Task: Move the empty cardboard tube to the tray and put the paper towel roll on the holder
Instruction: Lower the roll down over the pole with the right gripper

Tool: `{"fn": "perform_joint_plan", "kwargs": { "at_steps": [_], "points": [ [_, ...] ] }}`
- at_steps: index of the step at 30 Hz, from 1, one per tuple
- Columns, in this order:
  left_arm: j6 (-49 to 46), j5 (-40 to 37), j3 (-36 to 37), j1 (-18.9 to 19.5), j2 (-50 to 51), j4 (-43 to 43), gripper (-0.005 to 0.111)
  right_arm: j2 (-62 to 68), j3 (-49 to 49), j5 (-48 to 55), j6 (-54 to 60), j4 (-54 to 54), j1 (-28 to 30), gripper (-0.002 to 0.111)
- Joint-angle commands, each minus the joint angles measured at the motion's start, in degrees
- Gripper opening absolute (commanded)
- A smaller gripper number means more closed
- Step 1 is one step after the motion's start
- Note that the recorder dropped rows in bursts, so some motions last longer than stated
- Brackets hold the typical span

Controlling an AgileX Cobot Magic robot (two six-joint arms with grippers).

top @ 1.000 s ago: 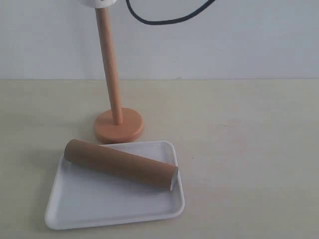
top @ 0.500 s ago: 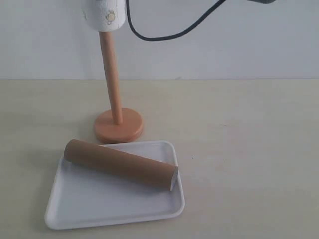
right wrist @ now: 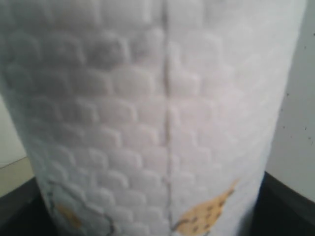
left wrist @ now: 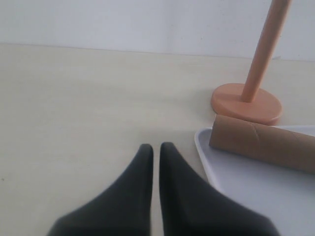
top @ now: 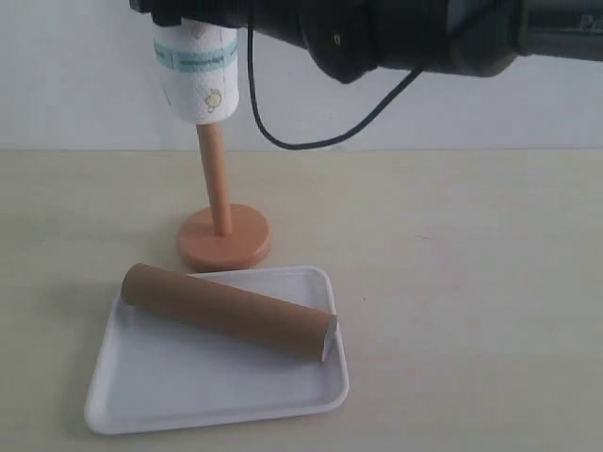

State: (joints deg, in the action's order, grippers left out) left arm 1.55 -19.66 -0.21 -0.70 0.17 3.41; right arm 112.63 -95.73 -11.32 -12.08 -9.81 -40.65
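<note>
– Right gripper [top: 188, 13], reaching across to the far left: clamped around the middle of the paper towel roll [top: 198, 73]. Its jaws are mostly out of frame. I infer the grip because the roll hangs well clear of the base with nothing else under it.
– Where is the roll relative to the holder [top: 223, 237]?
– Upright, around the top of the dowel. Bare dowel shows below it down to the disc base. I hold the roll from the side so the hollow core is open underneath and in line with the dowel. Judgement: threading begun, seating not yet done.
– Other hand?
– Left gripper [left wrist: 155, 150]: fingers together, holding nothing, well above the table [top: 471, 282] off to the left of the tray [top: 188, 395], not touching it. It sits there, I think, to keep out of the right arm's path.
– The tube?
– The empty cardboard tube [top: 226, 309] lies on its side, diagonally across the tray, its ends reaching the rim at far left and at right. The tray is just near of the holder base. That half of the task looks complete.
– Risk?
– The core may bind on the dowel if the roll tilts, and the stand could tip. Lower straight and release only with the roll resting on the disc.
</note>
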Motion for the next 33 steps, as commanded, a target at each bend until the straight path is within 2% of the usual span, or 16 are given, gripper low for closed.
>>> {"fn": "perform_joint_plan", "kwargs": {
  "at_steps": [1, 8, 9, 10, 11, 12, 13, 14, 26, 28, 30, 33],
  "points": [
    [-0.07, 0.24, 0.21, -0.52, -0.17, -0.06, 0.004, -0.39, 3.6, -6.3, 0.23, 0.48, 0.0, 0.0],
    [-0.07, 0.24, 0.21, -0.52, -0.17, -0.06, 0.004, 3.31, 7.2, -10.31, 0.23, 2.42, 0.1, 0.0],
    [-0.07, 0.24, 0.21, -0.52, -0.17, -0.06, 0.004, 4.54, 7.2, -10.74, 0.23, 2.64, 0.1, 0.003],
    [-0.07, 0.24, 0.21, -0.52, -0.17, -0.06, 0.004, 4.88, 7.2, -10.97, 0.23, 2.69, 0.1, 0.008],
    [-0.07, 0.24, 0.21, -0.52, -0.17, -0.06, 0.004, 5.96, 7.2, -11.21, 0.23, 2.69, 0.1, 0.025],
    [-0.07, 0.24, 0.21, -0.52, -0.17, -0.06, 0.004, 6.12, 7.2, -11.21, 0.23, 2.69, 0.1, 0.033],
    [-0.07, 0.24, 0.21, -0.52, -0.17, -0.06, 0.004, 6.71, 7.2, -11.09, 0.23, 2.81, 0.1, 0.053],
    [-0.07, 0.24, 0.21, -0.52, -0.17, -0.06, 0.004, 6.94, 7.2, -10.53, 0.23, 2.79, 0.1, 0.061],
    [-0.07, 0.24, 0.21, -0.52, -0.17, -0.06, 0.004, 10.05, 7.2, -8.44, -0.79, 2.79, 0.1, 0.064],
    [-0.07, 0.24, 0.21, -0.52, -0.17, -0.06, 0.004, 10.05, 7.2, -6.15, 0.64, 2.67, 0.1, 0.084],
    [-0.07, 0.24, 0.21, -0.52, -0.17, -0.06, 0.004, 10.05, 7.1, -3.84, 2.54, 2.59, 0.1, 0.096],
    [-0.07, 0.24, 0.21, -0.52, -0.17, -0.06, 0.004, 9.69, 7.1, -3.79, 2.41, 2.41, 0.1, 0.104]
  ]
}}
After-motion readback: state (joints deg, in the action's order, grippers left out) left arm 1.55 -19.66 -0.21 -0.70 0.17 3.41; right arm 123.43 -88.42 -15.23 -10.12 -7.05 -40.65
